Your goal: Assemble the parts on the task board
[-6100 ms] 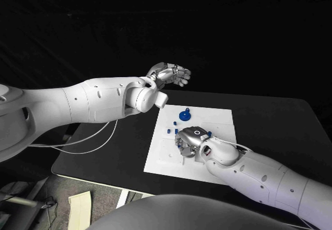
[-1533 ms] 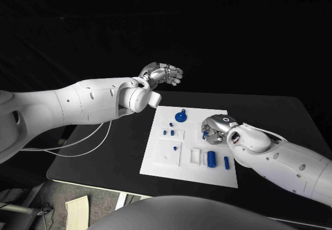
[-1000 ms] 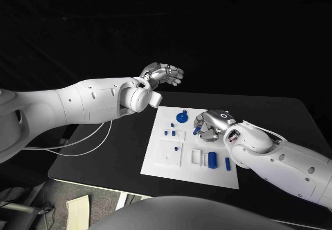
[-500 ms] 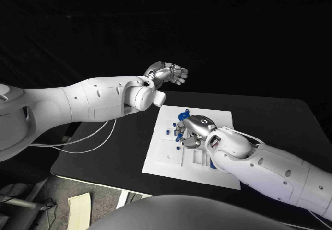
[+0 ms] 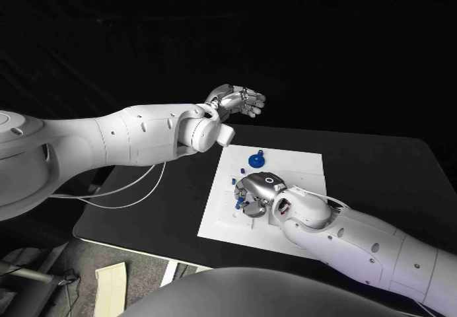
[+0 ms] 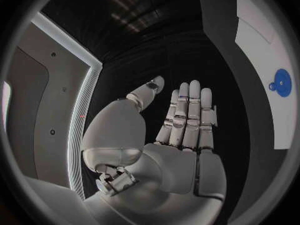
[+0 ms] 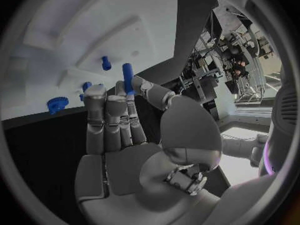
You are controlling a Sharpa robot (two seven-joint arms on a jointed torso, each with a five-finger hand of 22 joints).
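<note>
Over the white plastic task board, the right robot hand, having returned from its right side, pinches a blue cylindrical peg for insertion; the left robot hand stays raised, open.

- right hand low over middle of white task board, fingers curled, small blue part at its fingertips
- blue round knob part on board beyond the right hand, apart from it
- small blue peg just beside that hand
- left hand raised, well beyond the right hand and off the board, fingers extended, holding nothing
- black table under board
</note>
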